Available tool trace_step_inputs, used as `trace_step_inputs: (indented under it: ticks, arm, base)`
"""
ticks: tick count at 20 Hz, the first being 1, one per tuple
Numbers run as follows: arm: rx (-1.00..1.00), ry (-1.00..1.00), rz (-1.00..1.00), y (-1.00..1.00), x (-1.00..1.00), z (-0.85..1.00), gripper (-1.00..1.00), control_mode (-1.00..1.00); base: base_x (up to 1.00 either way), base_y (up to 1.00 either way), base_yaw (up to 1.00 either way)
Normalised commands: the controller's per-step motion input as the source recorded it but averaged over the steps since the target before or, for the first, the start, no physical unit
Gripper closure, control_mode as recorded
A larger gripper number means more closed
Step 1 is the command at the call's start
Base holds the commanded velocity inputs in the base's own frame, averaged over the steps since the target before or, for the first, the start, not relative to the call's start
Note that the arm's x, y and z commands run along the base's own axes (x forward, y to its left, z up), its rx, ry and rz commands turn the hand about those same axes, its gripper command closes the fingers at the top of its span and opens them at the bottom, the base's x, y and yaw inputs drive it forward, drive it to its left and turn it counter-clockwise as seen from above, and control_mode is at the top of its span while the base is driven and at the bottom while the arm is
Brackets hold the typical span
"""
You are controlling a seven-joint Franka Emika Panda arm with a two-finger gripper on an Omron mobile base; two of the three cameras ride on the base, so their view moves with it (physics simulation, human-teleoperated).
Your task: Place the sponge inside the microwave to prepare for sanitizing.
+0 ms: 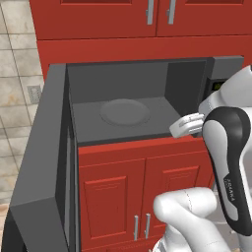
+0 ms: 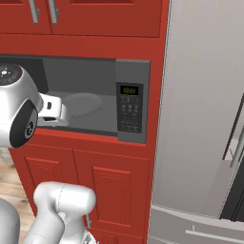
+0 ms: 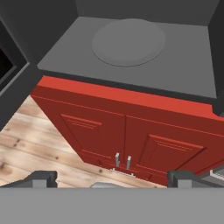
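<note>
On the left, the microwave door [image 1: 37,162] hangs wide open, swung out toward the robot. Next comes the microwave [image 1: 147,83], with its round plate [image 1: 125,112] bare in the middle. I cannot see the sponge anywhere, so I cannot tell where it is, and it is not on the plate. Further right, the claw [image 3: 111,178] sits just in front of the microwave's bottom edge. Its two fingers are spread wide apart with nothing between them. Below are the red cupboard doors [image 3: 127,144] and the wood floor [image 3: 35,144]. Here is what could go wrong: if the arm swings around to look for the sponge, it might bump the open door, because the door sticks out so far.
</note>
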Motion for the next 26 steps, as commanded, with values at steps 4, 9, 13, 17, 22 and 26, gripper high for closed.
trace_step_inputs:
  ticks: [4,9,13,17,22,26]
  arm:
    - [0.00,0.00,0.00,0.00,0.00,0.00,-1.00,-1.00]
    - [0.00,0.00,0.00,0.00,0.00,0.00,-1.00,-1.00]
    - [0.00,0.00,0.00,0.00,0.00,0.00,-1.00,-1.00]
    - [0.00,0.00,0.00,0.00,0.00,0.00,-1.00,-1.00]
    - [0.00,0.00,0.00,0.00,0.00,0.00,-1.00,-1.00]
    - [0.00,0.00,0.00,0.00,0.00,0.00,-1.00,-1.00]
  base:
    - [0.00,0.00,0.00]
    - [0.00,0.00,0.00]
    - [0.00,0.00,0.00]
    - [0.00,0.00,0.00]
    - [0.00,0.00,0.00]
    - [0.00,0.00,0.00]
